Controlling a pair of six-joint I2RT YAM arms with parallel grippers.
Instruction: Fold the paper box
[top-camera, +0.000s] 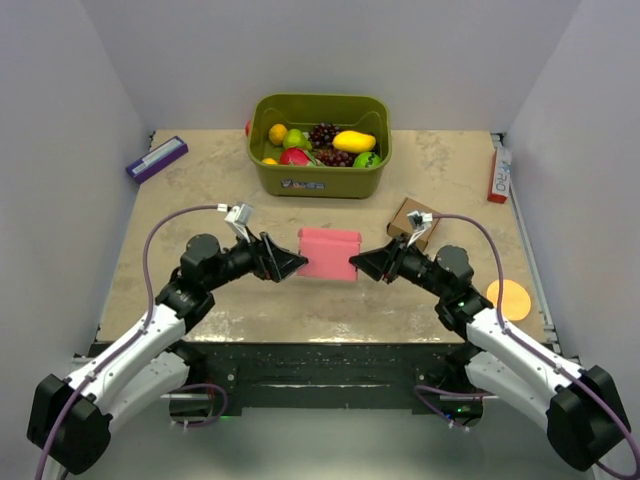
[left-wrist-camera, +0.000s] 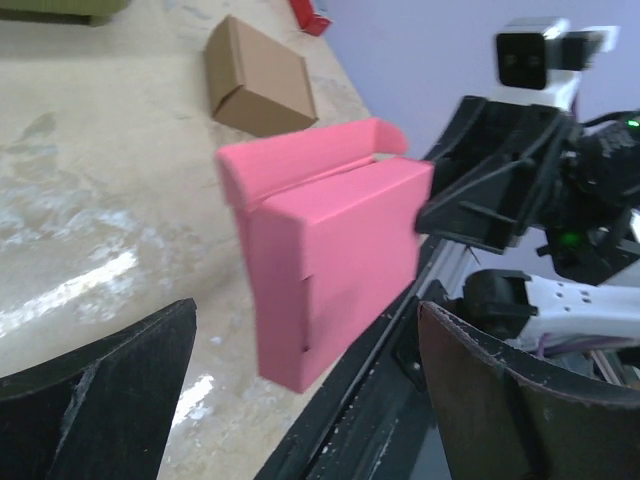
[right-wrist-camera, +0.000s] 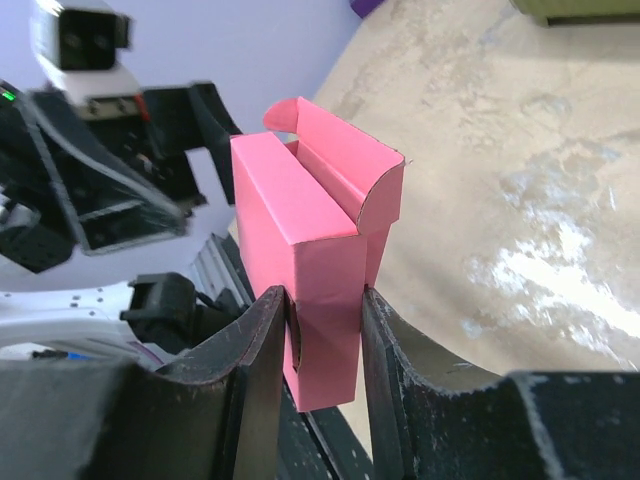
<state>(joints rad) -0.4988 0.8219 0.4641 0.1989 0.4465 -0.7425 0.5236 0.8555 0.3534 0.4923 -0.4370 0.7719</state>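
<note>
Top external view: high above the near edge, looking down and forward across the whole beige marbled surface (top-camera: 440, 170). Left and right wrist views: close-range, facing each other; all 3 share the pink-red thin card box (top-camera: 328, 254).

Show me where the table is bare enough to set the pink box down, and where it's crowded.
Bare table: between the purple case and the green bin; between the bin and the red-white pack; the near strip between both arms. Crowded: the brown box behind the right gripper, which holds the paper box, and the orange disc by that arm.
</note>
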